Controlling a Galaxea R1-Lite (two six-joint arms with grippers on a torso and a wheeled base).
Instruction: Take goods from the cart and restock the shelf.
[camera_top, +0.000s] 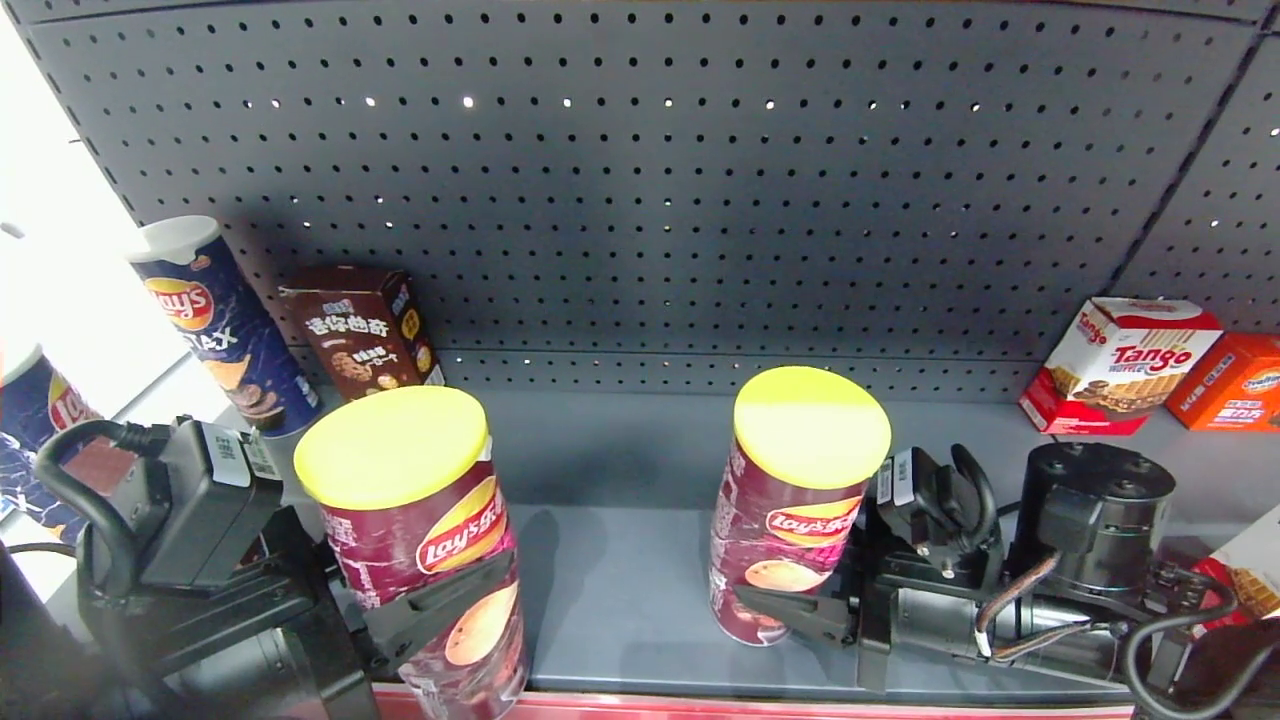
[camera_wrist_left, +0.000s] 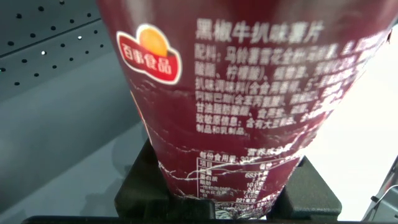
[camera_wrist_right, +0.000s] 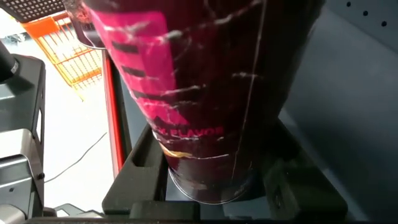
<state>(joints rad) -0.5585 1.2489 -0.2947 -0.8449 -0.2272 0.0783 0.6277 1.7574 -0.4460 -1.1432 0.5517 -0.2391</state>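
Currently: both arms hold a chip can at the shelf, neither let go

Left gripper (camera_top: 450, 605) is closed around the lower half of the left chip can (camera_top: 400, 450), a maroon can with a yellow lid. In the left wrist view the black fingers (camera_wrist_left: 140, 190) press the can (camera_wrist_left: 249, 93) from both sides near its base. The low grip probably leaves the top free and lets the base go down first. This can sits at the front lip of the shelf (camera_top: 620, 580), leaning a little, and its base looks to be over the red edge strip. My guess is it is not set down yet.

Right gripper (camera_top: 775, 605) is clamped low on the right chip can (camera_top: 805, 470), same kind and upright. The right wrist view shows that can (camera_wrist_right: 211, 93) wedged between the jaws. It stands a little further in on the shelf floor, still near the front edge. I can't tell if the base rests on the shelf or hangs just above it. An orange wire cart (camera_wrist_right: 71, 53) shows off past the shelf edge.

The two cans are well apart, with bare shelf between them, so each arm can work without crowding the other.

Stock already there:
- Blue chip can (camera_top: 215, 320) and brown cookie box (camera_top: 365, 330), back left against the pegboard (camera_top: 640, 200)
- Red-white wafer box (camera_top: 1120, 365) and orange box (camera_top: 1235, 380), back right

Likely step: placing. The left can needs to go further in before release, or it could tip off the lip.
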